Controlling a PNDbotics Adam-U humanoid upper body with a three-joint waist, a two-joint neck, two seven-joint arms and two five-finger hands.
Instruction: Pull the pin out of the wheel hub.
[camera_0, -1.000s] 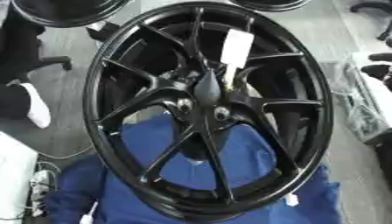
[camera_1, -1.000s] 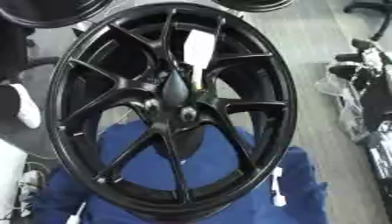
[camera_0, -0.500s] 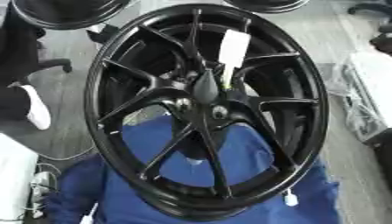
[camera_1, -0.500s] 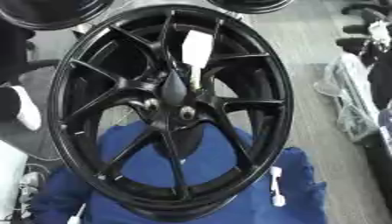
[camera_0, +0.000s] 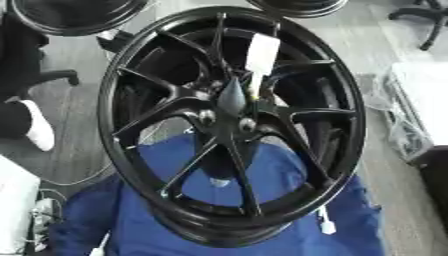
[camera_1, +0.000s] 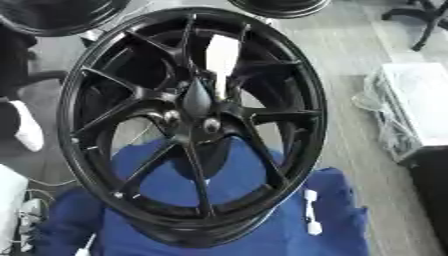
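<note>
A large black multi-spoke wheel (camera_0: 229, 125) lies tilted on a blue cloth (camera_0: 131, 225), filling most of both eye views. At its hub (camera_0: 226, 116) a dark pointed piece (camera_0: 232, 97) stands out from the centre; I take it for the pin. Two small silvery bolt holes (camera_0: 246, 124) show just below it. A white tag (camera_0: 261, 52) hangs on a far spoke. Neither of my hands shows in either view.
Two more black wheels (camera_0: 79, 15) (camera_0: 297, 6) lie at the far edge. A chair base (camera_0: 424, 20) stands far right. A white box with clear plastic (camera_1: 411, 105) sits on the right. A white shoe (camera_0: 37, 131) shows on the left, and a small white part (camera_1: 311, 217) lies on the cloth.
The whole picture has shifted very slightly, so the camera has moved. The wheel and the pointed piece at the hub stay as they were.
</note>
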